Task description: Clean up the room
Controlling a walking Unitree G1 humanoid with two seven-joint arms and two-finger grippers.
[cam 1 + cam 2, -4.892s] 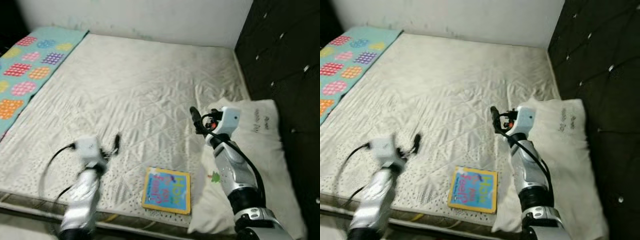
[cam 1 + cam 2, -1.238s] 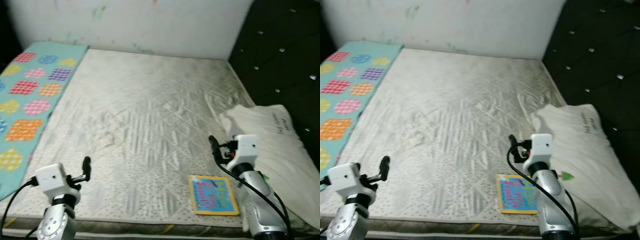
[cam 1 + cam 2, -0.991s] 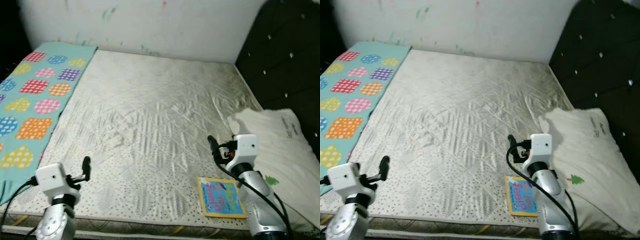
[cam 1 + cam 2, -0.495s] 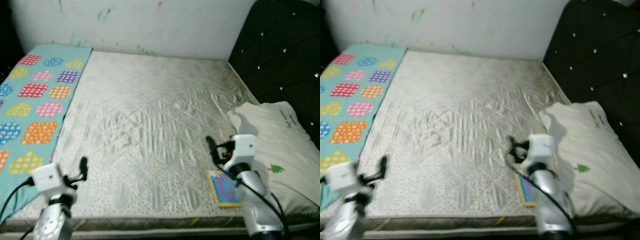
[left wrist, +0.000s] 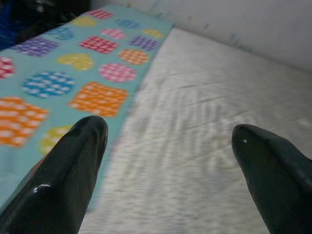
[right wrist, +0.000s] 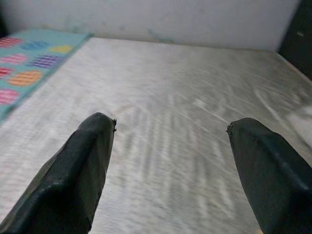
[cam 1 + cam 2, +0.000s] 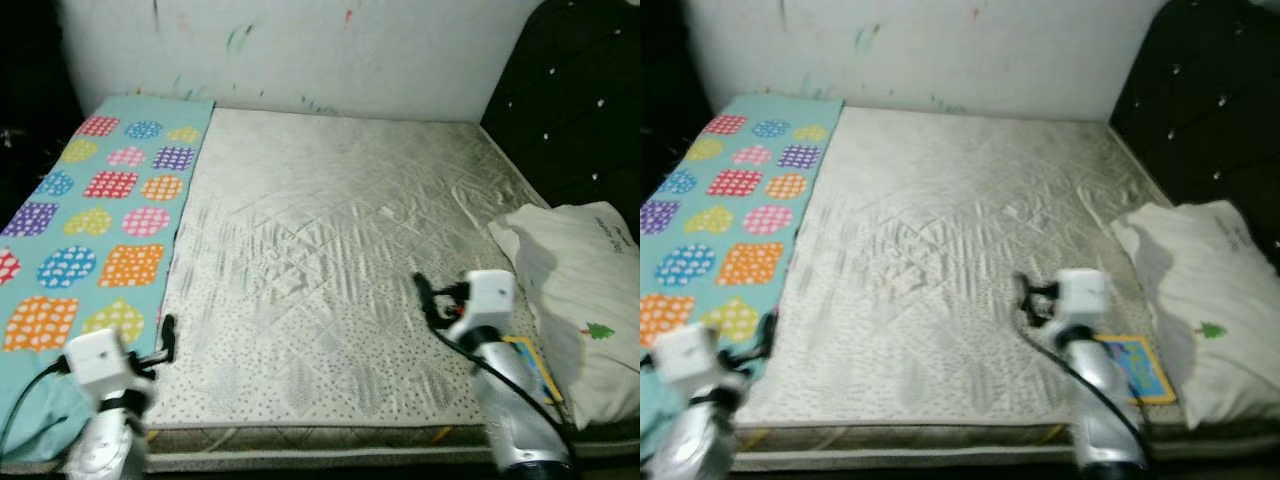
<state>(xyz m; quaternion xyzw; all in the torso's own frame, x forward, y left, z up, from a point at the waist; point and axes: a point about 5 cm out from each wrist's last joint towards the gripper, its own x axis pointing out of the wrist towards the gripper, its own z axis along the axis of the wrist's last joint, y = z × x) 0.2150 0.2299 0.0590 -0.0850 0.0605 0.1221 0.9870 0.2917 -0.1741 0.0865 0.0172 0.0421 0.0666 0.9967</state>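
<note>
A colourful book [image 7: 1137, 367] lies flat near the mattress's front right corner, beside a white pillow [image 7: 590, 290]; my right arm hides part of it. My right gripper [image 7: 424, 296] hovers open over the mattress [image 7: 330, 230], left of the book, with nothing between its fingers [image 6: 87, 170]. My left gripper [image 7: 166, 336] is open too, low at the front left, by the edge of a teal blanket [image 7: 90, 220] with bright patches. That blanket [image 5: 73, 83] also shows in the left wrist view past the open fingers [image 5: 63, 175].
A dark tufted headboard [image 7: 570, 110] stands behind the pillow on the right. A white wall [image 7: 300, 50] with paint marks closes the far side. The mattress's front edge [image 7: 320, 435] runs just before me.
The camera has swung left: more of the blanket shows, and the book and pillow sit farther right in view. Both grippers hold the same open pose.
</note>
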